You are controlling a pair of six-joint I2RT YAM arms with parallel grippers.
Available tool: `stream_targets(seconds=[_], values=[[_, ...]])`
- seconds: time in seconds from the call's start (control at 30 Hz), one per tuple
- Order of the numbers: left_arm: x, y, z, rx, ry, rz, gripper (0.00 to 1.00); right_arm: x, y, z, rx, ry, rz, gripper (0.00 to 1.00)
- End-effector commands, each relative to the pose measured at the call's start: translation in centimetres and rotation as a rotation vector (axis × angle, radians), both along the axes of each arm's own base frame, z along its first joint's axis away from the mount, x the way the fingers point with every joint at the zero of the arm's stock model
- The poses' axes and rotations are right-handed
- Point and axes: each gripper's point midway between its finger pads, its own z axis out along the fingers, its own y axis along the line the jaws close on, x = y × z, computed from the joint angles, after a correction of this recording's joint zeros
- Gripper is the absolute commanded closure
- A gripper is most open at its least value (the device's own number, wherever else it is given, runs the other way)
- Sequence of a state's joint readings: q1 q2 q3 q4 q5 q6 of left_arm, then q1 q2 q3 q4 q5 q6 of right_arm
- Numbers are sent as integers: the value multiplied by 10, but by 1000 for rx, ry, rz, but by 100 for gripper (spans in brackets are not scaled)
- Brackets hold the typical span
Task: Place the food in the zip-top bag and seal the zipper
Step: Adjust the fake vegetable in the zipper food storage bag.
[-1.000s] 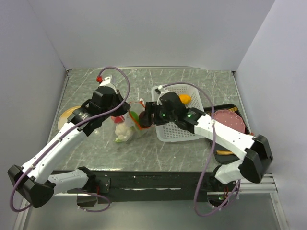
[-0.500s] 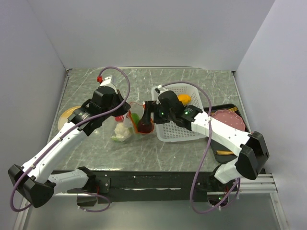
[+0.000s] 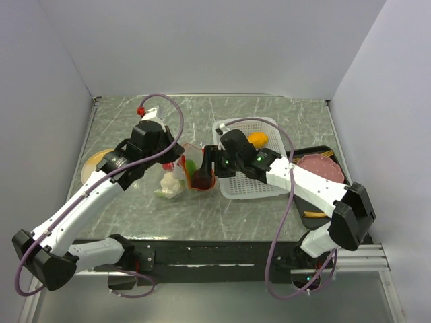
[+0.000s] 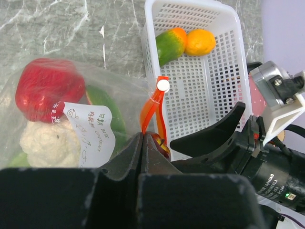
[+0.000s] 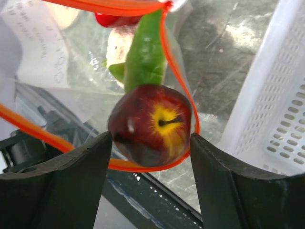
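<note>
Three bagged (pepper [image 4: 47, 88], cauliflower [image 4: 47, 143], green slice [image 5: 145, 62]), ball [image 5: 150, 124] at bag [image 4: 128, 95] mouth between right gripper [image 5: 148, 137] fingers, grip unclear; left gripper [image 4: 142, 140] clamps zipper [image 4: 153, 107]; mango [image 4: 169, 43], orange [image 4: 200, 42] in basket [image 4: 214, 95], sealing left.

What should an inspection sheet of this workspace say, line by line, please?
surface: grey marbled table, no spills seen.
job's things: zip-top bag holds red pepper, cauliflower; dark ball in its zipper mouth; mango, orange in basket.
clutter: pink slab, yellow sticks, plate.
grippers: left gripper shut on bag edge; right gripper part open around ball.
cables: purple cables loop over both arms.
surroundings: white walls.
</note>
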State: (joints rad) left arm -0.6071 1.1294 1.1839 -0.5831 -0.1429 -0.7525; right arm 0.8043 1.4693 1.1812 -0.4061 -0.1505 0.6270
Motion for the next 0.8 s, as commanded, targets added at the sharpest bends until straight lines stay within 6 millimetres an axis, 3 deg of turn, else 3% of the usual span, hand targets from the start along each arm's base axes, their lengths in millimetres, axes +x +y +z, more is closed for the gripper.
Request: stream_targets(seconds=[0.0, 0.1, 0.23, 0.5, 0.77], values=[[6, -5, 24, -43, -64, -10, 97, 13, -11, 19, 9, -91, -65, 25], [5, -4, 23, -40, -65, -10, 98, 31, -24, 33, 24, -141, -123, 25], [4, -2, 22, -35, -58, -3, 98, 54, -31, 27, 36, -126, -132, 39], [5, -2, 25, -37, -66, -1, 98, 47, -6, 20, 139, -112, 13, 42], [4, -2, 24, -45, -67, 0, 98, 43, -6, -4, 119, -78, 32, 49]])
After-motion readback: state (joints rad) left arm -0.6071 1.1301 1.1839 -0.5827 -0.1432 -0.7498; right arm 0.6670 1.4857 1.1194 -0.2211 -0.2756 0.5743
